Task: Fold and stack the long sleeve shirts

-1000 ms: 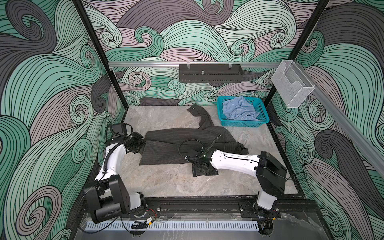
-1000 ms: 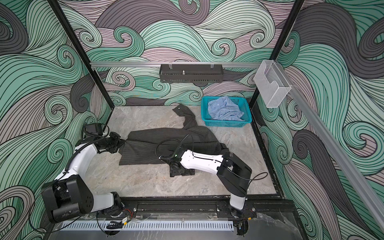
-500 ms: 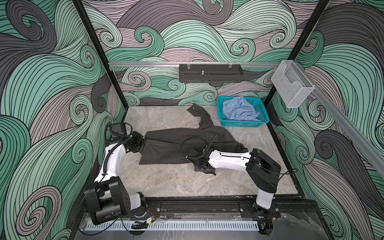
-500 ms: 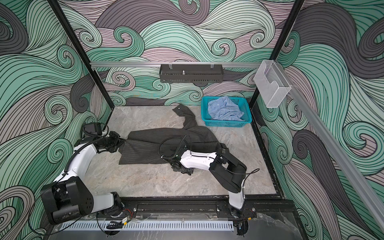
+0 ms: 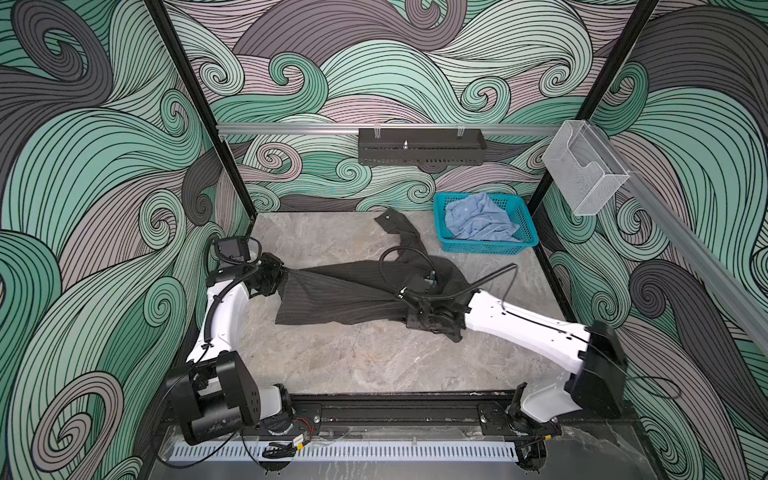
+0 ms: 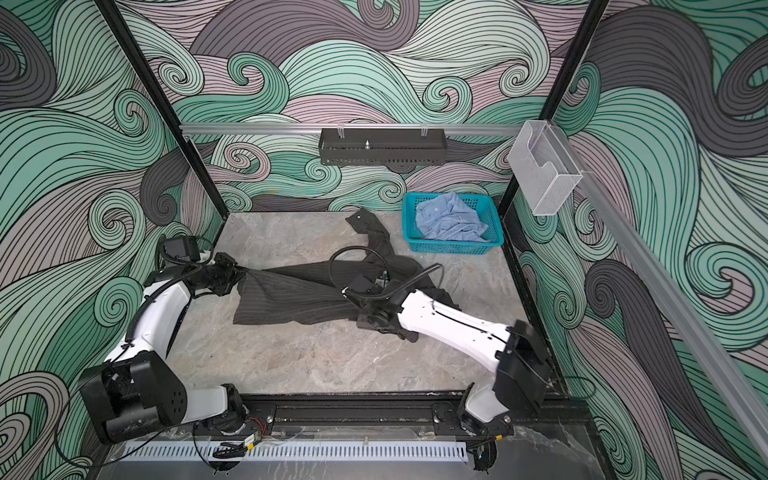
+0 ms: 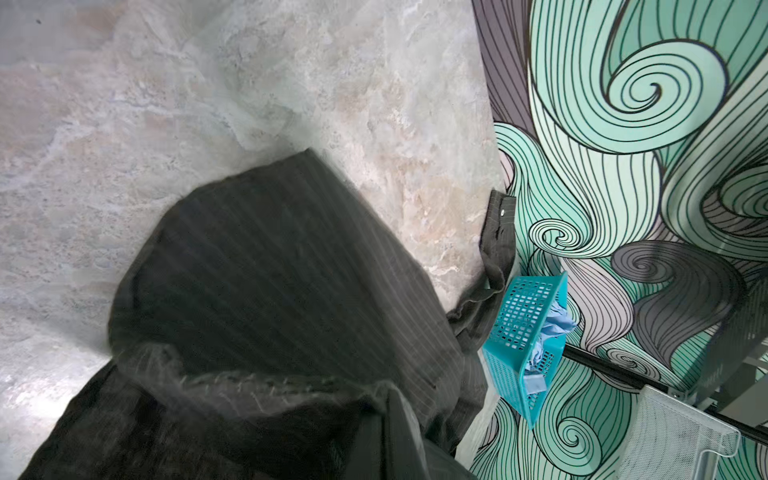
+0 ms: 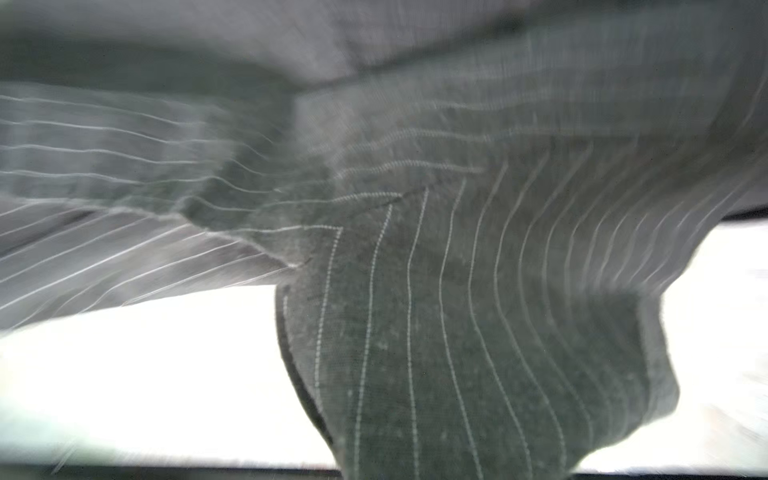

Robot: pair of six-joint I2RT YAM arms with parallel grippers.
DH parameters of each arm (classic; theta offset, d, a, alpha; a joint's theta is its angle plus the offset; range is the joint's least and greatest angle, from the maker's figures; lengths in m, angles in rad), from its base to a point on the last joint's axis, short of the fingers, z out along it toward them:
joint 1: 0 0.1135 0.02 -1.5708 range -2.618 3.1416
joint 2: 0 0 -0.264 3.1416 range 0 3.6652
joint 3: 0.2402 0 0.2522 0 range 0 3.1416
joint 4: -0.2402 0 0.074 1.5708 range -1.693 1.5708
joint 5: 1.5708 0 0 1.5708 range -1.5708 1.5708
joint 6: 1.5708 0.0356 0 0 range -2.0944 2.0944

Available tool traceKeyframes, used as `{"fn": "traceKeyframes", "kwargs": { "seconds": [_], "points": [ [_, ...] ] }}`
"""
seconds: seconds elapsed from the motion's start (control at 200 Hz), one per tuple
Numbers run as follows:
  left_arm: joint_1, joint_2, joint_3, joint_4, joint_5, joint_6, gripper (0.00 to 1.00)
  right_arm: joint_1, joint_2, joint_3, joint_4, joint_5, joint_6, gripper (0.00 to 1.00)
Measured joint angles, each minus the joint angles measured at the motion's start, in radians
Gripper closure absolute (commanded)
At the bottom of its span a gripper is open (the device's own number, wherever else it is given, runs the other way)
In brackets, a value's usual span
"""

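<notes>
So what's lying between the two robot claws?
The dark pinstriped shirt stretches from the left gripper to the right gripper, both shut on it; both top views show this.

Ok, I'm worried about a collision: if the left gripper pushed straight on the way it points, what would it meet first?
The dark pinstriped shirt: the left gripper is shut on its edge and points along the cloth. Beyond that, possibly the right gripper, though depth is hard to judge.

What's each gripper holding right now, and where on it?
Both hold the grey shirt. The left gripper pinches its bunched left end; the right gripper grips its near edge toward the right end.
</notes>
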Motion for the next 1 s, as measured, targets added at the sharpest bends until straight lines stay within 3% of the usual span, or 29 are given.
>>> {"fn": "traceKeyframes", "kwargs": {
  "seconds": [0.245,0.461,0.721,0.837,1.002],
  "points": [
    [0.000,0.019,0.011,0.008,0.000,-0.002,1.00,-0.044,-0.098,0.171,-0.295,-0.136,-0.181,1.00],
    [0.000,0.045,0.045,0.004,0.005,-0.002,1.00,-0.040,-0.089,0.248,-0.385,-0.262,-0.317,1.00],
    [-0.001,0.045,0.061,0.002,0.026,-0.002,1.00,-0.010,-0.095,0.476,-0.502,-0.346,-0.460,1.00],
    [-0.001,0.042,0.061,-0.001,0.036,-0.002,1.00,-0.010,-0.104,0.468,-0.528,-0.337,-0.502,0.92],
    [-0.001,0.042,0.060,0.000,0.025,-0.002,1.00,-0.032,-0.072,0.335,-0.531,-0.266,-0.523,0.86]
  ]
}}
